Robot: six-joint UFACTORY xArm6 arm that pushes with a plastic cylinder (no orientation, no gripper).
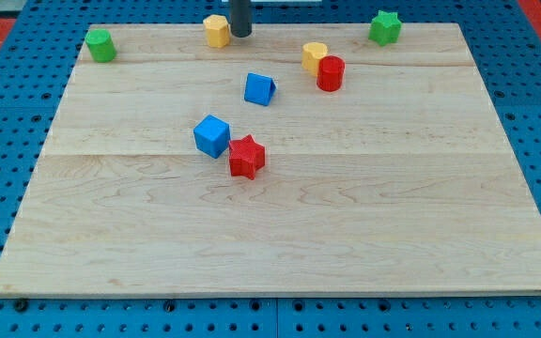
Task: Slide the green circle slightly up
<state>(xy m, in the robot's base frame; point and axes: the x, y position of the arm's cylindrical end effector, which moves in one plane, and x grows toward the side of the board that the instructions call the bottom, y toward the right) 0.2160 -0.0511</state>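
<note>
The green circle is a short green cylinder at the board's top left corner. My tip is the lower end of the dark rod at the view's top centre, far to the right of the green circle. It stands just right of a yellow block, very close to it; I cannot tell if they touch.
A green star sits at the top right. A yellow heart touches a red cylinder. A blue triangular block lies centre top. A blue cube touches a red star. The wooden board lies on a blue pegboard.
</note>
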